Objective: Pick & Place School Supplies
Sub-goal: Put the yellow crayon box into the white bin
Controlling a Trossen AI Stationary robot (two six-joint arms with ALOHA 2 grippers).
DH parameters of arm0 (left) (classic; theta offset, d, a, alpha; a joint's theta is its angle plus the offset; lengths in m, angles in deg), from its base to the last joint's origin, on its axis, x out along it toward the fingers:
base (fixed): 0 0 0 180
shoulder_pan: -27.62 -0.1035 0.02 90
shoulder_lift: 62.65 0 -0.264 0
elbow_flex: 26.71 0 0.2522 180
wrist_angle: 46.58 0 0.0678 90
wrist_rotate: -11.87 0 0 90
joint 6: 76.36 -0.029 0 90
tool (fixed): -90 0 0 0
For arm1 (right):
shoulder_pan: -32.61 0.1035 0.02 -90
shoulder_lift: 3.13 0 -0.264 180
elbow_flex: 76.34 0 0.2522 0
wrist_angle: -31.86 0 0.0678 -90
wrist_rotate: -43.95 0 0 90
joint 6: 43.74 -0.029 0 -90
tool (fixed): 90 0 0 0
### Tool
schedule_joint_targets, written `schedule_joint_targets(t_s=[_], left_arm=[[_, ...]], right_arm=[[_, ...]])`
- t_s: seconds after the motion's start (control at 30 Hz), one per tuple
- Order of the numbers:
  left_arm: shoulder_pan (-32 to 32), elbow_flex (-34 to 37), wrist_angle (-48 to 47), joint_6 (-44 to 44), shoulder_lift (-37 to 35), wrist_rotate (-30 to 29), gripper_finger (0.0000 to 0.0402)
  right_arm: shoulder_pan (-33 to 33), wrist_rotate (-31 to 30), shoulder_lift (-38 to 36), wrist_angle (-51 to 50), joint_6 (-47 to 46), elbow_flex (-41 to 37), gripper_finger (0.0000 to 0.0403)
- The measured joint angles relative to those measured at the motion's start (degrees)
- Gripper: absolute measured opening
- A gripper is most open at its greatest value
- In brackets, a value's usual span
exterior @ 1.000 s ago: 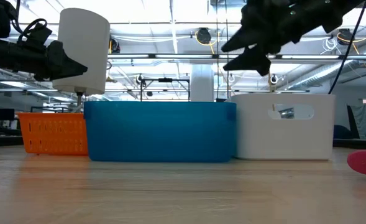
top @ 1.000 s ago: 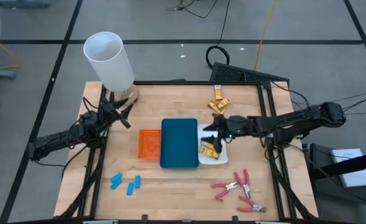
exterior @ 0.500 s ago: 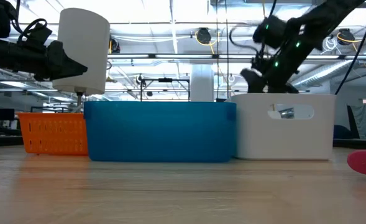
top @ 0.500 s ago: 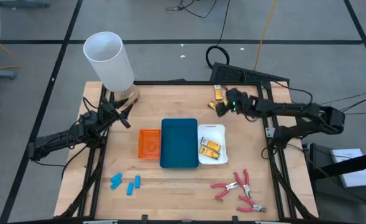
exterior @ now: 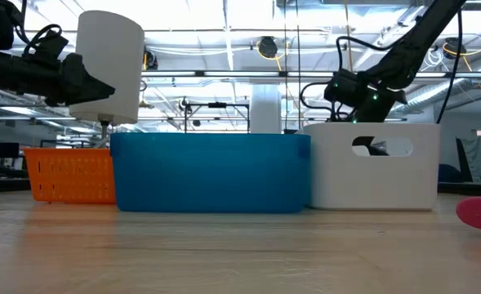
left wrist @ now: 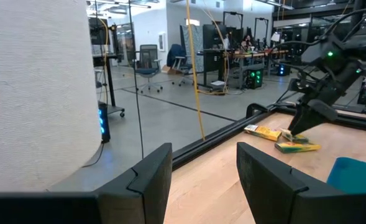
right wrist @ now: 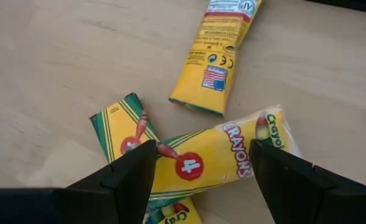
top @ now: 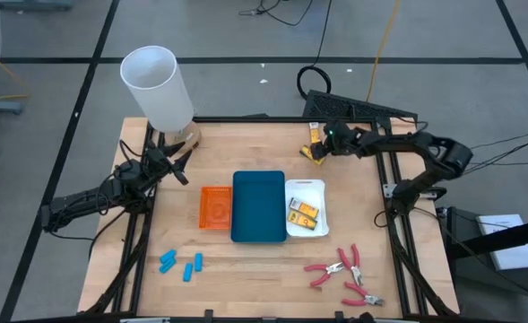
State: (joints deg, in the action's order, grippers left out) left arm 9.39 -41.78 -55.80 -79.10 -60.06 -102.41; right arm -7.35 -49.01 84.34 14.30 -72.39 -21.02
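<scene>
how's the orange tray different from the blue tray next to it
The orange tray is smaller than the blue tray in the high view, covering less of the table. In the low view the orange tray has perforated, mesh-like walls and stands lower, while the blue tray has solid walls and stands taller. Both are rectangular, sit side by side on the wooden table, and look empty from above.

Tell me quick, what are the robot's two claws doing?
Left gripper: open, empty, beside the white cylinder.
Right gripper: open, empty, over the crayon packets.
</scene>
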Motion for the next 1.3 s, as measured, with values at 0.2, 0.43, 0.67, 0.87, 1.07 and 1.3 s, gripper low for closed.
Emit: schedule_joint_targets(t_s=[0.2, 0.43, 0.67, 0.87, 1.07, 1.3], left_arm=[[0.0, -0.02, 0.0, 0.0, 0.02, 0.02, 0.0182], [0.01, 0.0, -0.01, 0.0, 0.01, 0.0, 0.0182], [0.01, -0.01, 0.0, 0.0, 0.0, 0.0, 0.0182], [-0.01, 0.0, 0.0, 0.0, 0.0, -0.02, 0.0182], [0.0, 0.0, 0.0, 0.0, 0.0, -0.02, 0.0182], [-0.01, -0.02, 0.0, 0.0, 0.0, -0.02, 0.0182]], right_arm=[[0.21, 0.95, -0.48, -2.64, 0.91, 0.03, 0.0251], [0.28, 1.82, -5.16, -15.16, 0.97, -0.06, 0.0251], [0.3, 1.79, -13.09, -31.13, -2.25, -0.39, 0.0251], [0.48, 0.04, -18.48, -36.98, -4.13, -0.37, 0.0251], [2.12, -0.62, -19.72, -38.11, 8.8, -0.32, 0.0251], [3.77, -8.82, -19.7, -33.82, 25.82, -0.3, 0.0251]])
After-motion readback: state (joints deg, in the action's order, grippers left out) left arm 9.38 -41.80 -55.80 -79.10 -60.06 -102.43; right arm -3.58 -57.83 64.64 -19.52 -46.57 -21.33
